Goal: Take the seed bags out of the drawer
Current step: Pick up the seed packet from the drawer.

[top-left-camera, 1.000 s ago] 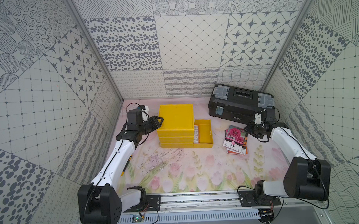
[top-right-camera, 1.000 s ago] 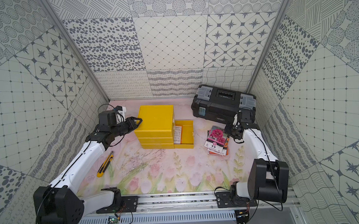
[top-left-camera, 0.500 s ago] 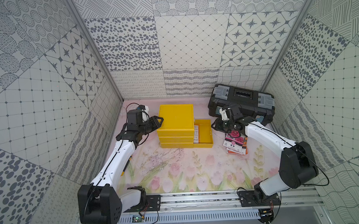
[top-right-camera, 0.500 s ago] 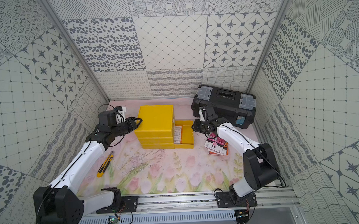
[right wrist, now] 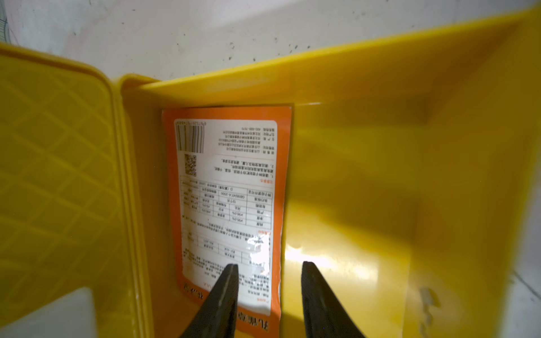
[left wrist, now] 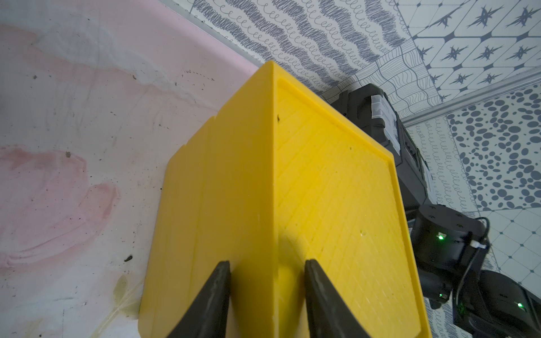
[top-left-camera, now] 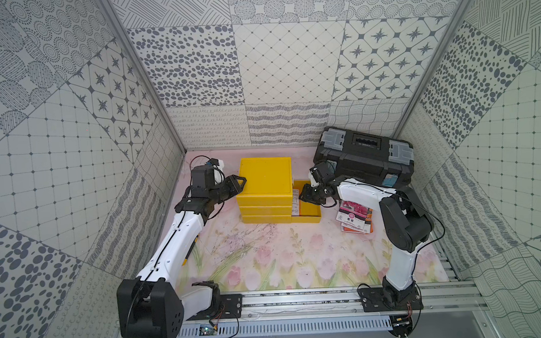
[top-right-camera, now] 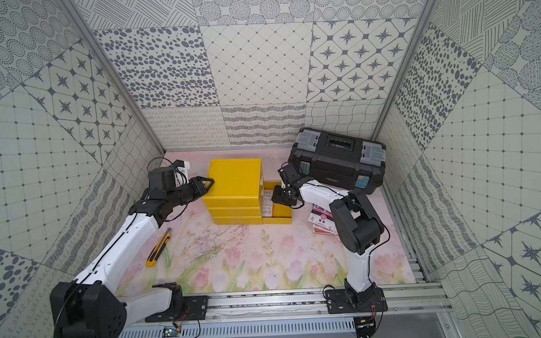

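A yellow drawer cabinet (top-left-camera: 265, 179) stands at the back middle, its bottom drawer (top-left-camera: 311, 210) pulled out to the right. One orange seed bag (right wrist: 228, 190) with a white printed label lies in the drawer (right wrist: 351, 190) against the cabinet side; it also shows as a pale strip in a top view (top-right-camera: 267, 204). My right gripper (right wrist: 268, 264) hangs open just above it, one finger over the label, one past the bag's edge. More seed bags (top-left-camera: 354, 219), magenta and orange, lie stacked on the mat. My left gripper (left wrist: 267, 263) stands open astride the cabinet's (left wrist: 322, 190) top left edge.
A black toolbox (top-left-camera: 363, 159) sits at the back right, close behind my right arm. A yellow utility knife (top-right-camera: 159, 250) lies on the floral mat beside my left arm. Patterned walls close in three sides.
My right arm has swung left from above the stacked bags to over the open drawer, its jaws a little wider. The left arm has not moved.
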Controlling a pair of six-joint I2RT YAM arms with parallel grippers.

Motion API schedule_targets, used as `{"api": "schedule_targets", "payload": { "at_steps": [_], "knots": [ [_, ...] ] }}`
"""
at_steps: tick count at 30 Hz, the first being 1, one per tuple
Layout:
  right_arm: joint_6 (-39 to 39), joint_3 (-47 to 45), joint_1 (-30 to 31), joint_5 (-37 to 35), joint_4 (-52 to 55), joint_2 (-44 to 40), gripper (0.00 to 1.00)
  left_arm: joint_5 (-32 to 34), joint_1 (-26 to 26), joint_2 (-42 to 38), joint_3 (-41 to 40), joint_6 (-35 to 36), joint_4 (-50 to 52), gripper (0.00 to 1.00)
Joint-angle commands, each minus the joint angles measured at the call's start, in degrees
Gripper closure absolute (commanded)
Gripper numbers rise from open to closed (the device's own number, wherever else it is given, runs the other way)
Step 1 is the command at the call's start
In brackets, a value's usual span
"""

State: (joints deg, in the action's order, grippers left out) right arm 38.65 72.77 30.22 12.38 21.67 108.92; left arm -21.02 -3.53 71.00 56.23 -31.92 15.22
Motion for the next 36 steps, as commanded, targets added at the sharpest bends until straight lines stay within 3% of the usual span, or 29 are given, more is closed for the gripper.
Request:
{"api": "schedule_targets", "payload": {
  "at_steps": [1,21,31,36],
  "knots": [
    [1.18,2.39,0.54,-0.82,-2.44,2.77,0.58,-2.43,0.19,1.03,-1.66,1.18,21.01,0.57],
    [2.84,5.58,1.51,-1.83,-3.59,9.58,0.58,-2.71,0.25,1.24,-1.82,1.07,20.82,0.57],
    [-4.44,9.14,1.08,-13.49,7.52,5.92,0.57,-2.80,0.21,1.22,-1.76,1.13,20.83,0.57],
    [-5.39,7.41,-0.80,-14.30,8.06,4.24,0.57,-2.86,0.25,1.16,-1.83,0.99,20.86,0.57]
  ]
}}
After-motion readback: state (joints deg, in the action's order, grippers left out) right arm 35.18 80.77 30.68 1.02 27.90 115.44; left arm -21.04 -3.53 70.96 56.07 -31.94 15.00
